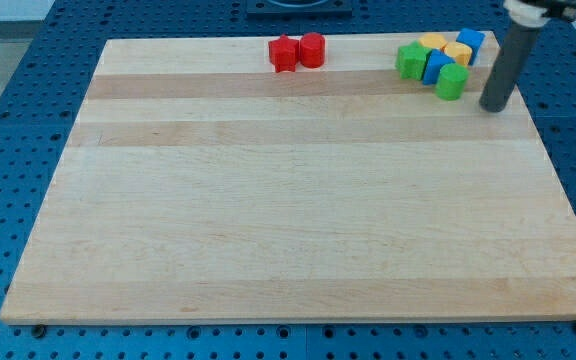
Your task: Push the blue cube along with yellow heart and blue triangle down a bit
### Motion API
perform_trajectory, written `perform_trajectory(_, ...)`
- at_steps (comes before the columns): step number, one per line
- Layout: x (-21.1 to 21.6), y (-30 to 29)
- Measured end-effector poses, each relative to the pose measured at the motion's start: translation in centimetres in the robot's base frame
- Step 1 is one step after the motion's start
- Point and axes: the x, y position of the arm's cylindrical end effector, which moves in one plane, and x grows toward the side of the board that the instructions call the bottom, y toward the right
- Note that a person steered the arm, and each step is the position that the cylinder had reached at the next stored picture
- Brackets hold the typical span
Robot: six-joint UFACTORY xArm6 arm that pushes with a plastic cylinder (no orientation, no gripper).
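The blue cube (471, 43) sits at the board's top right corner. The yellow heart (457, 54) touches its left side, and the blue triangle (435, 66) lies just below and left of the heart. All three are packed in one cluster with other blocks. My tip (494, 105) rests on the board to the right of and below this cluster, apart from it, with the dark rod rising toward the view's top right.
In the same cluster are a yellow block (433, 42) at the top, a green block (411, 60) at the left and a green cylinder (451, 82) at the bottom. Two red blocks (297, 51) sit at the board's top edge (208, 41), middle.
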Motion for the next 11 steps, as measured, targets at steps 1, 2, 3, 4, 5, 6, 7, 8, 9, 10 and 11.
perform_trajectory(1, -3.0, 2.3)
perform_trajectory(2, -7.5, 2.9)
perform_trajectory(3, -11.9, 2.9)
perform_trajectory(4, -14.5, 2.0)
perform_trajectory(5, -14.4, -0.3)
perform_trajectory(6, -13.3, -0.5)
perform_trajectory(7, -13.0, 0.5)
perform_trajectory(8, -12.3, 0.5)
perform_trajectory(9, -11.3, 0.5)
perform_trajectory(10, -10.3, 0.3)
perform_trajectory(11, -9.8, -0.3)
